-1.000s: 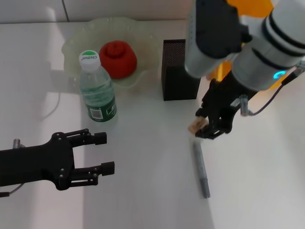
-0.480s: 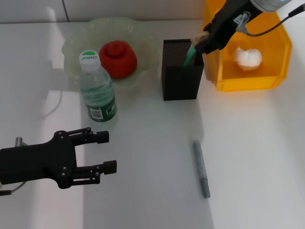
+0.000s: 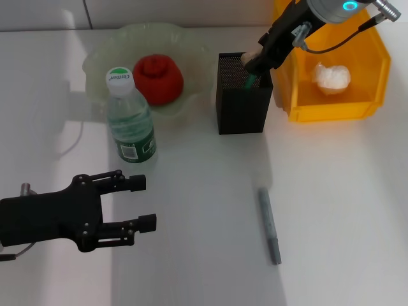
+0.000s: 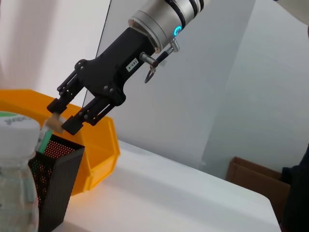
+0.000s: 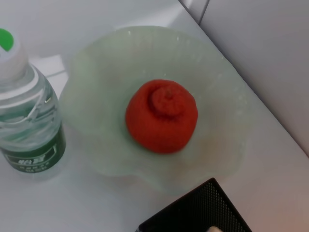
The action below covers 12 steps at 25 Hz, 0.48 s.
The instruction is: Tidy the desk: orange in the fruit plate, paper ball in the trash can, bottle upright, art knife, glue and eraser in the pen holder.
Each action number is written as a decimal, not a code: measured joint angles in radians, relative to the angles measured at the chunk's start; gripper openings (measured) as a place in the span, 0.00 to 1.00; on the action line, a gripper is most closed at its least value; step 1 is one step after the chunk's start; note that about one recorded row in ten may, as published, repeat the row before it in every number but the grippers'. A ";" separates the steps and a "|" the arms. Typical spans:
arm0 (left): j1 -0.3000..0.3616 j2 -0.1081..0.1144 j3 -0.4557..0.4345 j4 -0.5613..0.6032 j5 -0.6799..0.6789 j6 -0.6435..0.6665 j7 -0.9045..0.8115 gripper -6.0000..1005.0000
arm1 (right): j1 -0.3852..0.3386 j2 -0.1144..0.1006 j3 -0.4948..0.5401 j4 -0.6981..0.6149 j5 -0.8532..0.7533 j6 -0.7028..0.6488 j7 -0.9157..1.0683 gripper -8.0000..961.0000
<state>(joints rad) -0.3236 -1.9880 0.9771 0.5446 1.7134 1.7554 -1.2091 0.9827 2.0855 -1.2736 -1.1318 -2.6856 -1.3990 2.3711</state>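
Note:
My right gripper [image 3: 255, 61] hangs over the open top of the black mesh pen holder [image 3: 240, 102], opening to let go of the small tan eraser [image 3: 250, 57]. The left wrist view shows the eraser [image 4: 54, 121], just above the holder's rim [image 4: 58, 147]. A green stick [image 3: 252, 80] stands inside the holder. The orange [image 3: 158, 78] lies in the pale green fruit plate [image 3: 191, 44]. Beside the plate, the bottle [image 3: 130, 116] stands upright. The paper ball [image 3: 330, 76] rests in the yellow-orange trash can [image 3: 331, 109]. A slim grey art knife [image 3: 269, 225] lies on the table. My left gripper [image 3: 139, 204] is open at the near left.
The trash can stands close against the pen holder's right side. The bottle is between my left gripper and the fruit plate. In the left wrist view, a cardboard box [image 4: 251, 180] sits beyond the table's far edge.
My right gripper carried the eraser up from the table near the art knife to the pen holder, then shifted slightly left and lower over its opening. The left arm stayed put.

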 joint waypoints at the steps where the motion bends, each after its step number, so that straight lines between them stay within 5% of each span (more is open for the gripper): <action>1: 0.000 0.000 0.000 0.000 0.000 0.000 0.000 0.78 | -0.001 0.000 0.000 -0.003 0.004 -0.001 -0.001 0.52; 8: 0.003 -0.002 0.000 0.000 0.000 0.002 0.002 0.78 | -0.012 -0.001 0.002 -0.058 0.021 -0.034 0.000 0.65; 12: 0.003 -0.001 0.000 0.000 0.000 0.004 0.002 0.78 | -0.042 -0.001 0.002 -0.215 0.030 -0.136 0.074 0.65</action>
<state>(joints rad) -0.3202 -1.9892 0.9772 0.5446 1.7135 1.7594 -1.2072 0.9403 2.0849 -1.2720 -1.3463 -2.6559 -1.5347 2.4449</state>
